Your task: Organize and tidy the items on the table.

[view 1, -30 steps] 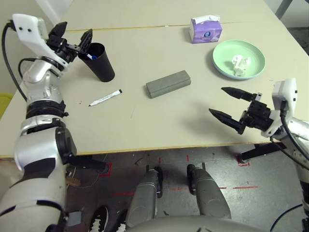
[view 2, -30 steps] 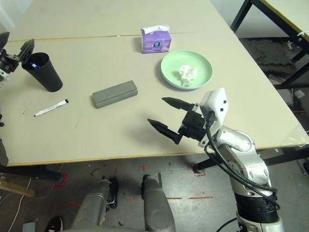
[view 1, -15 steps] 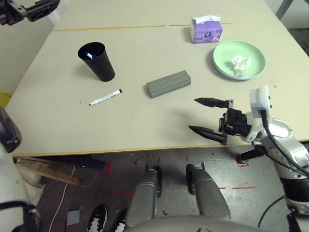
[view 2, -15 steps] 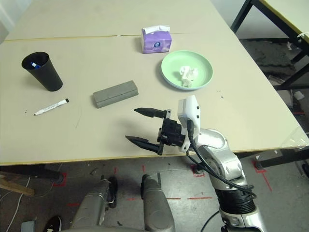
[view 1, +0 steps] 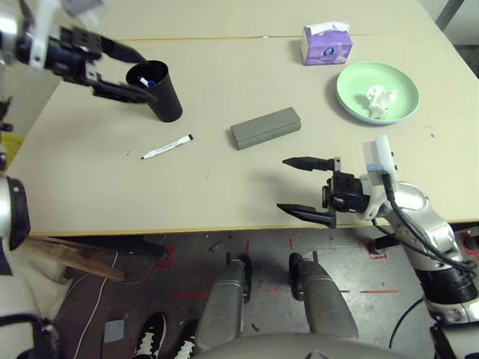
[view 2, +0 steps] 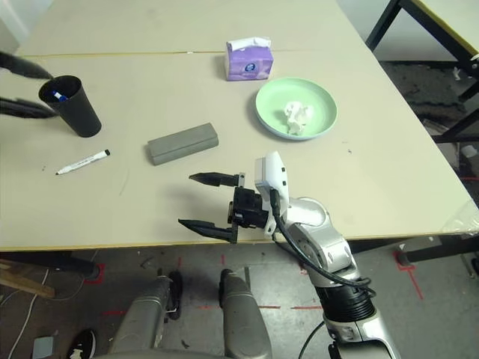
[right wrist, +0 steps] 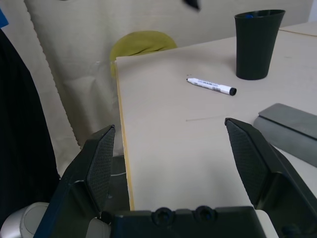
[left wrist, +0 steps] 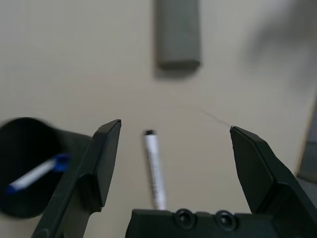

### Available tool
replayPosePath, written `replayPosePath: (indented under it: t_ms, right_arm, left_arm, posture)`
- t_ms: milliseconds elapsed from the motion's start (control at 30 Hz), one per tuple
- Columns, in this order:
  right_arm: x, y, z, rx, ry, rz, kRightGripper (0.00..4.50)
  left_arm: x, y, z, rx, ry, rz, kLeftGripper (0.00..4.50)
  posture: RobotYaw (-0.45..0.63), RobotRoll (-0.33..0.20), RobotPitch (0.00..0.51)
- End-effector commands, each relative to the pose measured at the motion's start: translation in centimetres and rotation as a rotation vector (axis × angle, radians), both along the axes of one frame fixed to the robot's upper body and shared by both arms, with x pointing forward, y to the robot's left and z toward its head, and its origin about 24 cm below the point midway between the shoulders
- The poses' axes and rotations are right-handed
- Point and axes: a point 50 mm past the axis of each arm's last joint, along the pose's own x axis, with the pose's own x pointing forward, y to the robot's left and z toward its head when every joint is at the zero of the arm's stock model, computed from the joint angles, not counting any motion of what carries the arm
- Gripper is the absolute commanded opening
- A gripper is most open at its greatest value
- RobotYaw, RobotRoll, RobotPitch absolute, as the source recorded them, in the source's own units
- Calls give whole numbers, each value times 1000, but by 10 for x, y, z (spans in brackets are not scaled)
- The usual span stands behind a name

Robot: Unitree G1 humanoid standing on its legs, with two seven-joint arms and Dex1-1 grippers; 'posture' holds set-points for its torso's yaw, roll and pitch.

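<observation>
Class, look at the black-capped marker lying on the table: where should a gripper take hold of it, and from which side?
Probably at mid-barrel, coming straight down from above. The black-capped marker lies flat on the table, slim and round, apart from the black cup and grey case, so open fingers can straddle its width across the long axis.

floor (view 1: 179, 262): grey concrete lying under the bench, carrying red tape marks (view 1: 165, 263) | wood plank (view 1: 75, 262) lying at left | second table (view 2: 441, 22) standing at right on dark legs | curtain (right wrist: 64, 59) hanging, pale, creased
</observation>
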Motion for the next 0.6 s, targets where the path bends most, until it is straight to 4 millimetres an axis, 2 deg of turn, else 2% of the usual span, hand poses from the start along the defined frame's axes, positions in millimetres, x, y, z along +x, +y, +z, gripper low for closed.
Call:
replayPosePath:
  t_ms: [33, 267, 433, 600]
  right_arm:
    - [-4, 1, 1, -7, -9, -3, 4500]
    - [-6, 4, 1, -3, -5, -5, 4500]
    - [-5, 6, 2, 1, -5, -5, 4500]
    - [-6, 6, 2, -2, -5, -2, 4500]
  left_arm:
    - [-1, 7, -15, 82, 53, 2, 4459]
    - [6, 12, -40, 174, 85, 1, 4459]
    - [15, 19, -53, 239, 18, 33, 4459]
    - [24, 20, -64, 223, -37, 68, 4459]
  posture:
    - [-151, 0, 263]
    - [-160, 0, 263]
    - [-166, 0, 260]
    - [-172, 0, 257]
